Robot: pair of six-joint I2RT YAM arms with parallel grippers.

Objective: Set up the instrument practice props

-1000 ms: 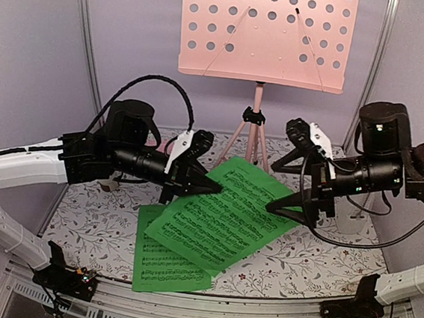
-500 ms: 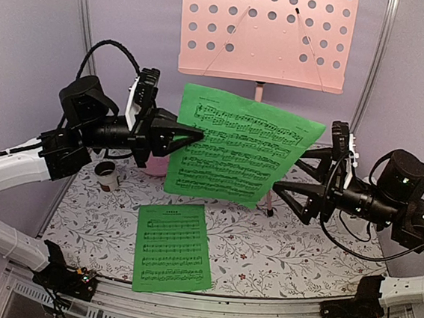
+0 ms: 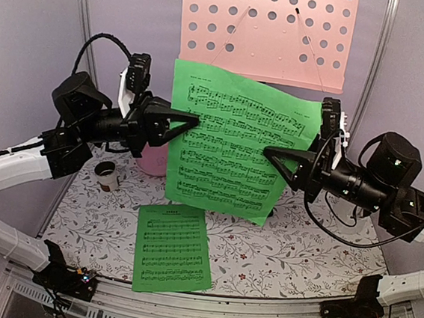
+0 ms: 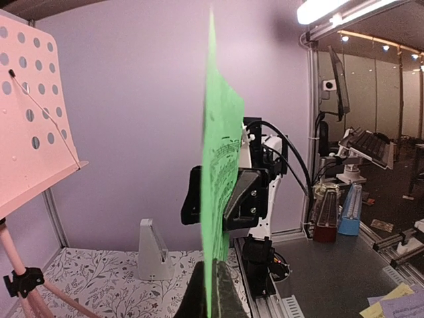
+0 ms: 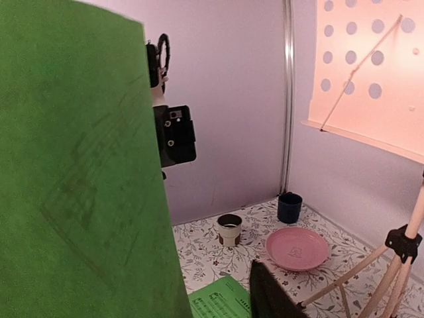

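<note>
The table [image 3: 286, 249] wears a floral cloth. At its back stands the pink stand [image 3: 263, 59], its desk facing forward. A green sheet [image 3: 227, 153] hangs nearly upright in the air, and its top overlaps the desk's lower edge in the top view. A second sheet [image 3: 173, 249] lies flat near the front edge. The left gripper [image 3: 196, 117] pinches the upright sheet's left edge. The right gripper [image 3: 267, 151] meets its right half; I cannot tell whether it grips. The metronome [image 4: 154, 250] stands by the wall. A plate [image 5: 297, 248] and a blue cup [image 5: 289, 207] sit on the left.
</note>
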